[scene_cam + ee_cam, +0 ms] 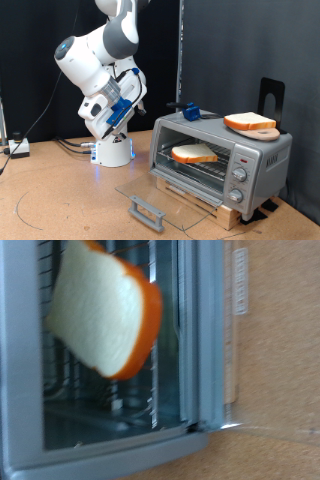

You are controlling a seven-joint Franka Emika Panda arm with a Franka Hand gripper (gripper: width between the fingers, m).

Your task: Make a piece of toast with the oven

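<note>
The silver oven [255, 160] stands at the exterior view's right with its glass door [150, 190] folded down flat and the grey bar handle [147, 210] in front. The piece of toast [193, 154] lies on the wire rack inside. In the wrist view the toast [100, 305] shows pale with an orange crust, on the rack [100, 390] behind the oven's frame. A second slice [250, 123] lies on the oven's top. My gripper [141, 99] is in the air to the exterior view's left of the oven, apart from it and holding nothing. Its fingers do not show in the wrist view.
The oven sits on a wooden board [215, 207] on the brown table. A blue object [190, 111] stands at the oven's back left corner. A black stand [270, 95] rises behind it. Two knobs [239, 175] are on its right front. Cables [70, 145] lie by the robot's base.
</note>
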